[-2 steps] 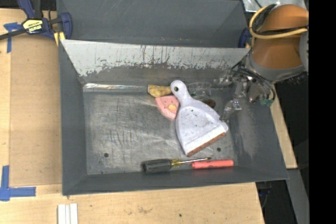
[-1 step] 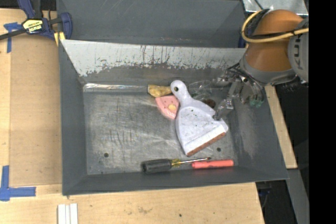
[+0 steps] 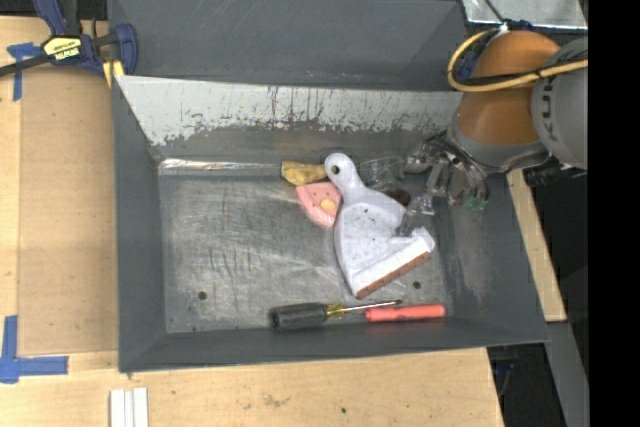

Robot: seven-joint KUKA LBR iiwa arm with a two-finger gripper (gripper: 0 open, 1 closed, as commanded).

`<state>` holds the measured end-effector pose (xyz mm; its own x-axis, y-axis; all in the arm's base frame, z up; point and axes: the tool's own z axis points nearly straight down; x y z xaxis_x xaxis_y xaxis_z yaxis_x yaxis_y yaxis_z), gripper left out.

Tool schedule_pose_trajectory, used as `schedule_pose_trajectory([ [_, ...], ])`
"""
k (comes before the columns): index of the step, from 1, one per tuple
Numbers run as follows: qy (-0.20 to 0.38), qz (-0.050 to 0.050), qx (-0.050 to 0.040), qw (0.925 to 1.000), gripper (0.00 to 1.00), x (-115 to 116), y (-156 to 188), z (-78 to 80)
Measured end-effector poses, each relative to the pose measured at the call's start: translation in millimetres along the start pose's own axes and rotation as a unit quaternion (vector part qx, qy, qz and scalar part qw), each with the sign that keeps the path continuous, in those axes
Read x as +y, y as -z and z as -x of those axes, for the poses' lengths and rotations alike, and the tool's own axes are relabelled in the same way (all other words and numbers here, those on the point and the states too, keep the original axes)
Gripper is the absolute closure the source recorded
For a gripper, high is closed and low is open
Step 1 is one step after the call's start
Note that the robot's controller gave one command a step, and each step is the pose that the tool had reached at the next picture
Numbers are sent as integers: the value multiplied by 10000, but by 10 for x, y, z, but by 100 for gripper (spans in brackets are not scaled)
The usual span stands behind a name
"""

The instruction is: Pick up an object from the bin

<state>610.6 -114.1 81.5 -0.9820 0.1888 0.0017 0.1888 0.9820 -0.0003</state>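
The gripper point(image 3: 418, 213) is seen low in the right part of the grey bin point(image 3: 300, 45), hung below the arm's orange cover point(image 3: 505, 110). Whether it is released or clenched cannot be told, and nothing can be made out as grasped.

Directly under and just left of the gripper lies a small white dustpan point(image 3: 365, 235), its brown front edge turned toward the front wall and its rounded handle pointing away, up and to the left. Whether the gripper touches the pan's right rim or only hangs over it cannot be decided. This pan is judged to be the thing most likely to be taken.

Beyond the pan, further left of the gripper, a pink piece point(image 3: 320, 203) is tucked against the pan's side, and a yellowish lump point(image 3: 300, 173) lies behind that. A clear plastic item point(image 3: 385, 173) rests just up-left of the gripper, beside the pan's handle. Nearer the front wall, well apart from the gripper, a black-handled screwdriver point(image 3: 300, 316) and a red-handled tool point(image 3: 405, 312) lie in line.

For a sound grasp, the pan's raised right rim should probably be straddled rather than its flat blade pressed. The closing should be completed before any lift, and the clear item should be kept out of the pinch, since it could be caught or the pan could tip
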Motion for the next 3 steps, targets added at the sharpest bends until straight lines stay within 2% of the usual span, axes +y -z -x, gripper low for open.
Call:
schedule_pose_trajectory([
  [1, 593, 1, -43, 9982, 0, 40, 168, 13],
  [2, -1387, 6, 30, 9903, 0, 89, -43, 96],
  [3, -29, 9, -119, 9999, 100, 72, -43, 72],
])
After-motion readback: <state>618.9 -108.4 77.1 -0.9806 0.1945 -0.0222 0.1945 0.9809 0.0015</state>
